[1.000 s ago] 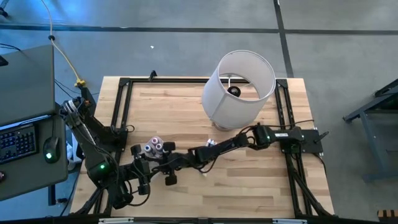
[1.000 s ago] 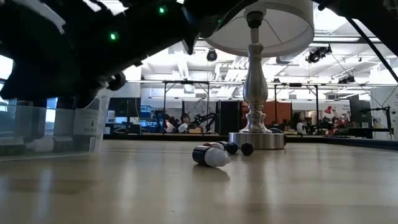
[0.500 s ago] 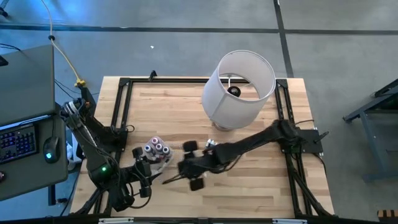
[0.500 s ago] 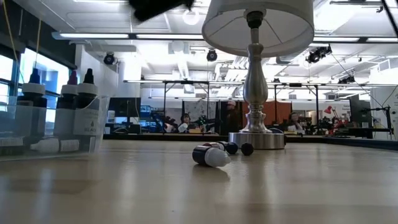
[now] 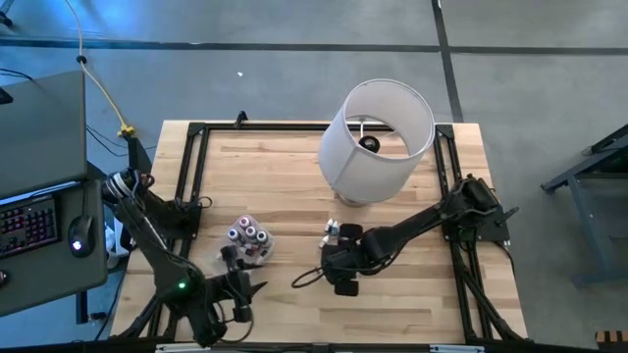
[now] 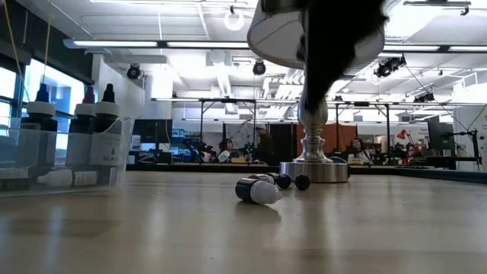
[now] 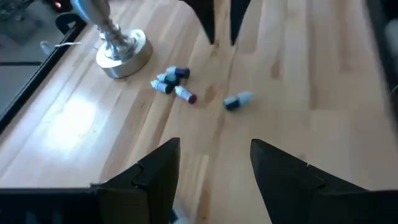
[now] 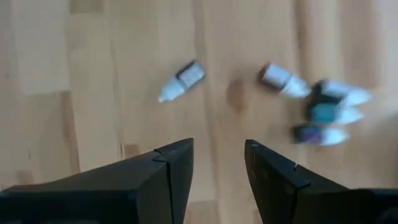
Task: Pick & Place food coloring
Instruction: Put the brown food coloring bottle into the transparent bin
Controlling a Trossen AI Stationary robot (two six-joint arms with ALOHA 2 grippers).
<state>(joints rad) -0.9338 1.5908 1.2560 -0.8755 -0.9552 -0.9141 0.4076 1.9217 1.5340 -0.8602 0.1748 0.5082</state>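
Observation:
Several food coloring bottles stand upright in a clear tub (image 5: pixel 248 238) (image 6: pixel 68 144) at the table's left. More bottles lie on their sides by the lamp base (image 7: pixel 121 50): a small cluster (image 8: pixel 326 112) (image 7: pixel 169 79), a red-ended one (image 8: pixel 280 81) and a lone dark one (image 8: pixel 180 81) (image 7: pixel 236 99) (image 6: pixel 257 190). My right gripper (image 8: pixel 217 168) (image 5: pixel 332 267) hangs open above the bare wood near the lone bottle, touching nothing. My left gripper (image 7: pixel 214 174) (image 5: pixel 245 289) is open and empty near the table's near edge, beside the tub.
A lamp with a big white shade (image 5: pixel 378 137) stands on the far right part of the table, its metal base (image 6: pixel 313 169) close behind the loose bottles. A black frame (image 5: pixel 191 176) runs along the table's edges. Bare wood lies between the tub and the loose bottles.
My right gripper has swung from above the tub toward the table's right, ending over the loose bottles near the lamp base. My left gripper has drawn back toward the near edge. The tub and its upright bottles now show uncovered in the low view.

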